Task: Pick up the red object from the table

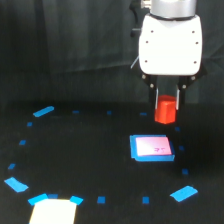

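Note:
The red object is a small red-orange faceted block. It hangs between the fingers of my gripper, which is shut on its upper part. The block is lifted off the black table, well above the surface, with its lower half sticking out below the fingertips. The white gripper body is at the upper part of the exterior view's right side.
A flat pink pad with a blue border lies on the table just below the held block. Small blue tape pieces ring the table. A pale object sits at the bottom edge. A black curtain hangs behind.

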